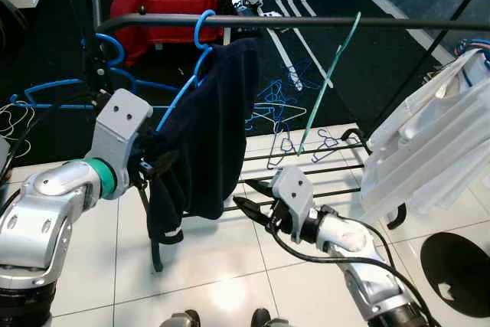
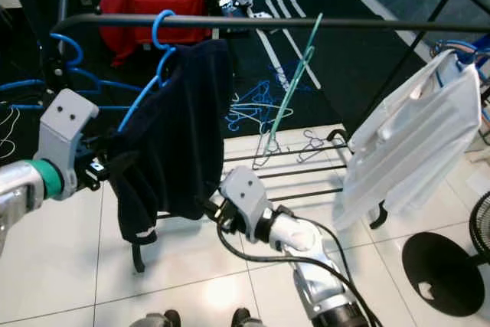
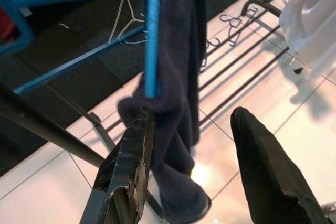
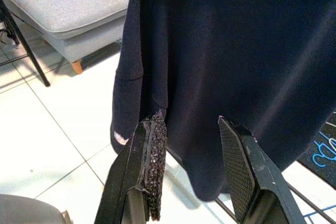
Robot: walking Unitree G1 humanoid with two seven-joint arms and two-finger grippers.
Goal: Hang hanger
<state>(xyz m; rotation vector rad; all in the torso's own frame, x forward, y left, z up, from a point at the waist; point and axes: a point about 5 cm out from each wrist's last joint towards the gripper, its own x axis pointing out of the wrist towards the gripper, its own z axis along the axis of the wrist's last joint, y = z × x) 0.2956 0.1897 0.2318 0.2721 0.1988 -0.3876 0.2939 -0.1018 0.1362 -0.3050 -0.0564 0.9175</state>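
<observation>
Hanger: the blue hanger (image 1: 200,50) already has its hook over the black rail (image 1: 321,22), toward the rail's left end, and it hangs tilted, one shoulder dipping low to the left
Garment: a dark navy garment (image 1: 214,143) is draped on the hanger, bunched and lopsided, its hem trailing down beside the rack's left leg
Left gripper: the left gripper (image 3: 194,156) is at the garment's left edge, fingers apart, with the hanger's blue bar and a fold of cloth lying against one finger (image 3: 128,166); I would say it is steadying, not squeezing
Right gripper: the right gripper (image 4: 191,166) points nearly level at the garment's lower hem from the front, fingers spread with nothing between them, just short of the cloth
Rack: lower bars of the rack (image 1: 321,170) run behind the garment; white garments (image 1: 432,139) hang at the rail's right end, well apart, and a thin green hanger (image 1: 329,82) dangles mid-rail
Floor: loose blue hangers (image 1: 279,101) lie on the dark mat beyond the rack
Handling: the hanger looks light and stiff, thin plastic, likely slick against the rail; the cloth is soft and limp and would slide off the low shoulder if tugged
Where to hold: best taken on the bare bar near the hook or shoulder, not by the fabric
Progress: hook seems on, what remains is probably levelling and letting go
</observation>
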